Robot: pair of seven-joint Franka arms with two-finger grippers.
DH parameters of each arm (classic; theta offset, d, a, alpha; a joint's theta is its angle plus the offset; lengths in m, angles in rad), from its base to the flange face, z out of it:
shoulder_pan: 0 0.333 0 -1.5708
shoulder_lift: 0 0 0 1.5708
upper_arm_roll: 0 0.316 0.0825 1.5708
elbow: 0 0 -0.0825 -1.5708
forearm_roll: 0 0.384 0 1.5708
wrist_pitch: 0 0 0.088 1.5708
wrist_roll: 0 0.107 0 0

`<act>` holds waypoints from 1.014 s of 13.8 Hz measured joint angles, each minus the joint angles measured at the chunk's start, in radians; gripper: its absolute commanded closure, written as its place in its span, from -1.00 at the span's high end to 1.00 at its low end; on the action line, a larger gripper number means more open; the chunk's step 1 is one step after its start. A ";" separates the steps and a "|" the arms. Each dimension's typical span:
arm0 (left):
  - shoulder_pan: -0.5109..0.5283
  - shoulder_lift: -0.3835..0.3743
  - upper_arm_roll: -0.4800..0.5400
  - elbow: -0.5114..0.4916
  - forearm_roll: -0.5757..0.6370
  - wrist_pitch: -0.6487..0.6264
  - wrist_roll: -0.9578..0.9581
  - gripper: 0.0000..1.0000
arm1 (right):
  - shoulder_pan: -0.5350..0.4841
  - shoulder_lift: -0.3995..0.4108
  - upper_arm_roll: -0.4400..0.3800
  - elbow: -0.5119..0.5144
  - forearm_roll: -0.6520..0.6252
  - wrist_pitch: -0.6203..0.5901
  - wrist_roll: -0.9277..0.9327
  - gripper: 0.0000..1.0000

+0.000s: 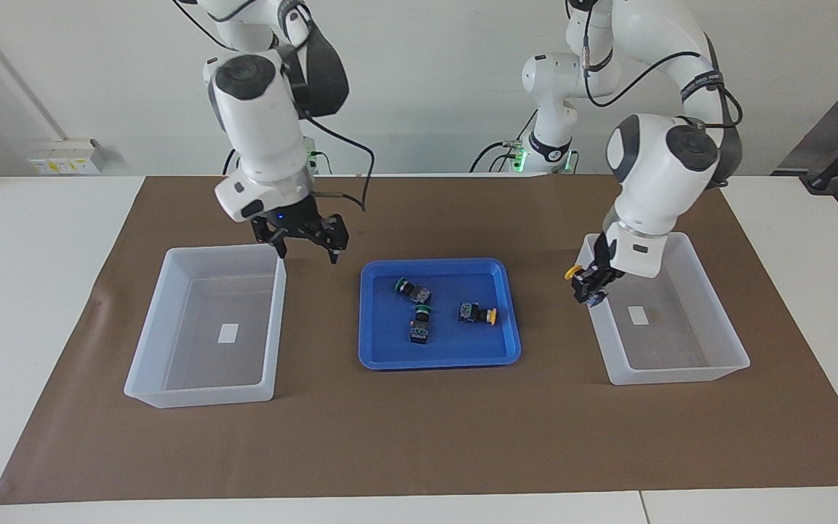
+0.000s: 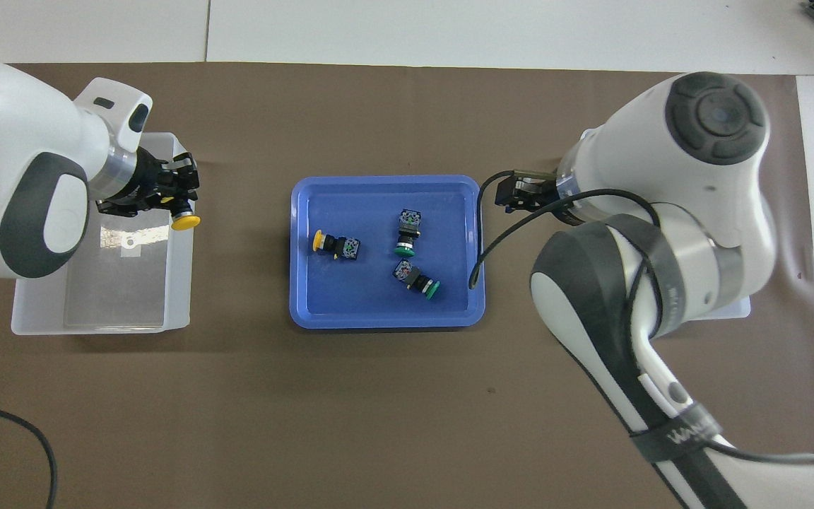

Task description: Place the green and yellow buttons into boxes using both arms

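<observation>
The two boxes (image 1: 204, 327) (image 1: 663, 309) are looking like translucent, smooth, frosted plastic, while the blue tray (image 1: 439, 360) is showing a glossy moulded-plastic sheen. The brown sheet (image 1: 419, 437) under them is lying matt, like paper. The arms' shells (image 2: 697, 205) are gleaming as smooth white plastic with grey bands.
</observation>
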 measured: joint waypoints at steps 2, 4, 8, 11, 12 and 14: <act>0.082 0.001 0.001 -0.017 -0.006 0.001 0.181 -1.00 | 0.039 0.077 0.000 0.003 0.000 0.088 0.065 1.00; 0.128 -0.003 0.002 -0.062 -0.007 0.041 0.291 -1.00 | 0.070 0.132 0.000 0.006 0.000 0.157 0.117 1.00; 0.144 -0.010 0.001 -0.230 -0.007 0.243 0.366 0.40 | 0.161 0.217 0.000 0.018 -0.024 0.239 0.200 1.00; 0.148 -0.012 0.001 -0.243 -0.007 0.254 0.372 0.64 | 0.208 0.297 -0.001 0.057 -0.080 0.293 0.249 1.00; 0.148 -0.014 0.001 -0.235 -0.007 0.249 0.373 0.63 | 0.211 0.315 -0.001 0.065 -0.082 0.317 0.249 1.00; 0.148 -0.015 -0.003 -0.193 -0.007 0.207 0.374 0.60 | 0.211 0.340 -0.002 0.074 -0.087 0.362 0.249 1.00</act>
